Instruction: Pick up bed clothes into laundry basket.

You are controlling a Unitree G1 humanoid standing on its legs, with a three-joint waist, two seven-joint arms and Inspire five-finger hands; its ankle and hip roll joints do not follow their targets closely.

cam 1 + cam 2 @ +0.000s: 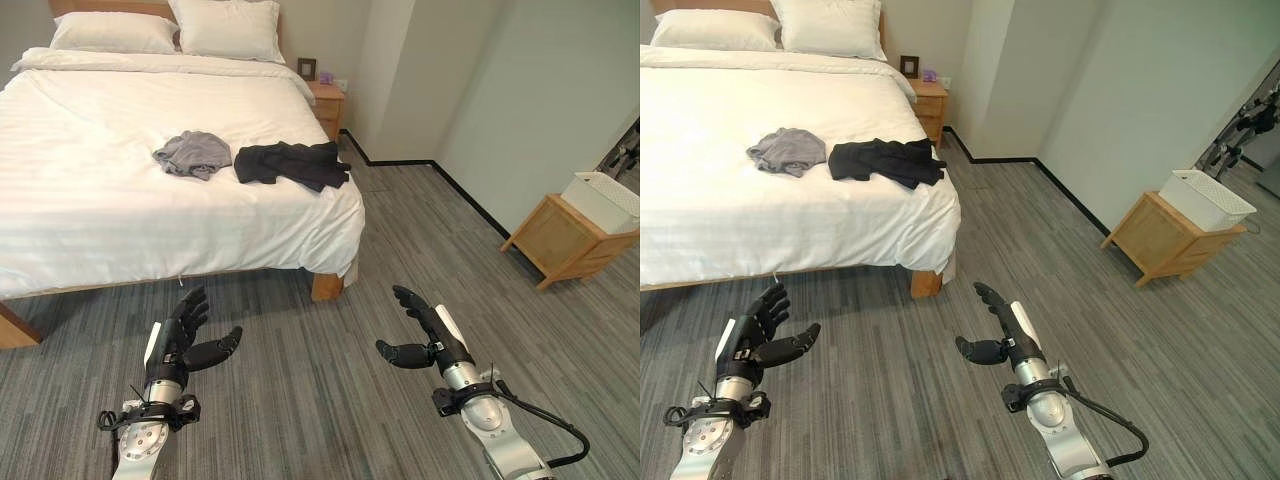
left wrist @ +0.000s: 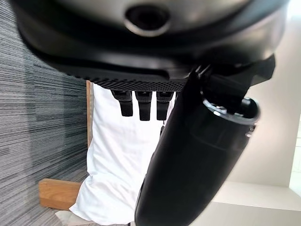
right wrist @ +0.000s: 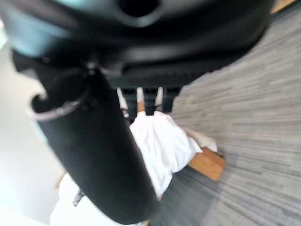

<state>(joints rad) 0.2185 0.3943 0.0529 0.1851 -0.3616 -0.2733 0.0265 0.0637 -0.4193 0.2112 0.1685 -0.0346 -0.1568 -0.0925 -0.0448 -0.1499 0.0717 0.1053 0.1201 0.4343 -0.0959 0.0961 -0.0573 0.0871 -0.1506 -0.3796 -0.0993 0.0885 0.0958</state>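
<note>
Clothes on the bed [image 1: 80,210]: a grey top [image 1: 193,153] and a black piece [image 1: 291,164], side by side near the bed's foot end. Left hand [image 1: 183,338] & right hand [image 1: 424,331] hang low over the grey floor [image 1: 320,400], fingers spread, holding nothing. White basket [image 1: 603,200] sits on a wood stand [image 1: 560,243], far right.

Two garments [image 1: 290,163] lie side by side on the bed [image 1: 90,210], pillows [image 1: 225,28] behind.

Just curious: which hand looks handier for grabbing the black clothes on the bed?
Probably the right hand: the black clothes lie near the bed's right edge, nearer its side. Both hands are open, well short of the bed.
</note>
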